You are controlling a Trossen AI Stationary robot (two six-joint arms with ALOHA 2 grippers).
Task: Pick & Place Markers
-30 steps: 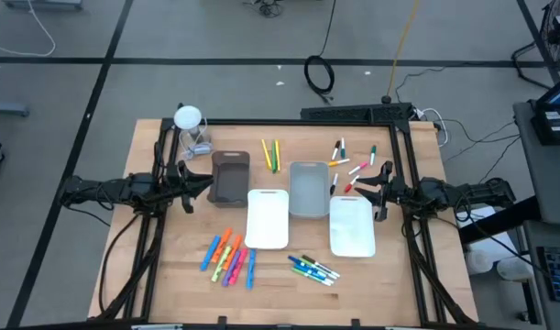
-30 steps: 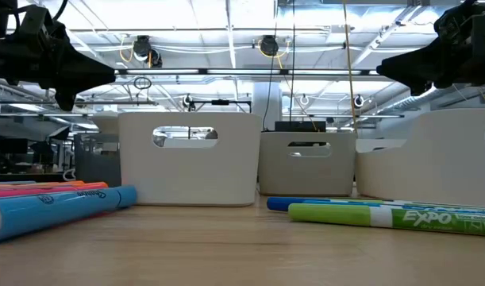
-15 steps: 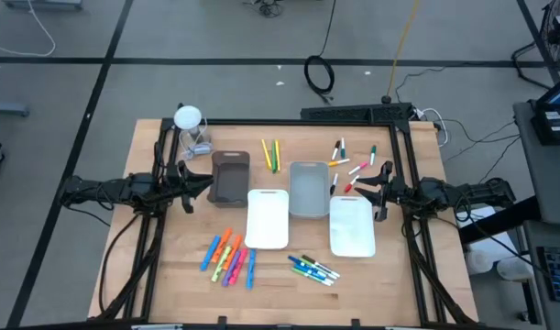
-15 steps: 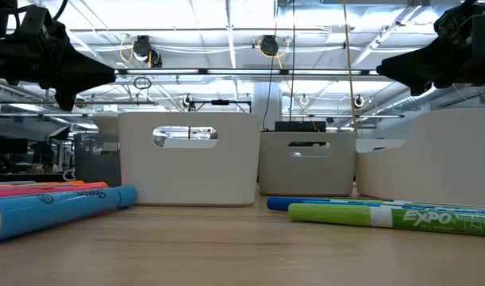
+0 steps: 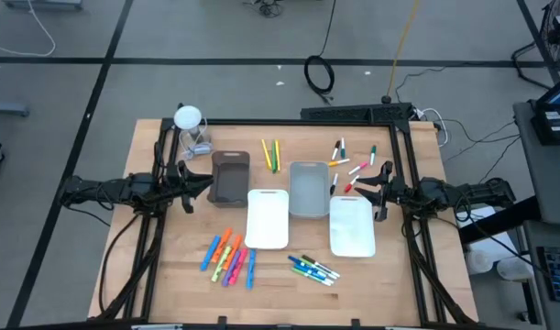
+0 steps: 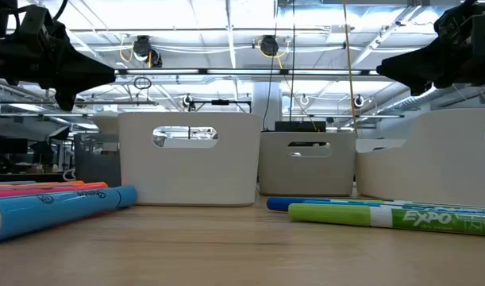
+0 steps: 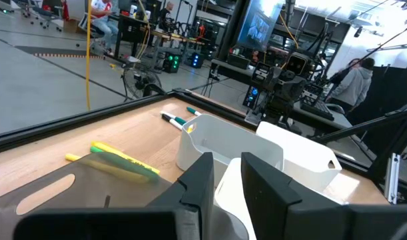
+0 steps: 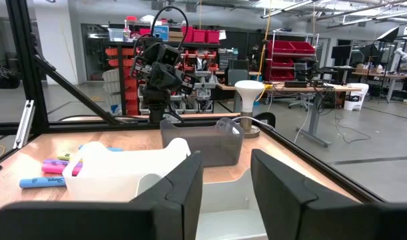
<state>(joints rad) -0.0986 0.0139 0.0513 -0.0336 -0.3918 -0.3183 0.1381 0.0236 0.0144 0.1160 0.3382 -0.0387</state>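
Observation:
The markers lie flat on the wooden table in groups: yellow and green ones [image 5: 271, 154] at the far middle, small mixed ones [image 5: 351, 163] at the far right, highlighters [image 5: 230, 257] near left, blue and green ones [image 5: 312, 269] near the middle. Four trays stand between them: brown [image 5: 231, 177], grey [image 5: 308, 188] and two white [image 5: 268, 218] [image 5: 353, 225]. My left gripper [image 5: 192, 179] hovers level at the table's left edge, next to the brown tray, open and empty [image 7: 226, 163]. My right gripper [image 5: 376, 183] hovers level at the right edge, open and empty [image 8: 224, 163].
A small white-topped clear object [image 5: 190, 128] stands at the far left corner. Black frame rails [image 5: 403, 147] run along the table's far and side edges. In the low view a blue highlighter [image 6: 59, 208] and a green marker [image 6: 385, 214] lie close to the near edge.

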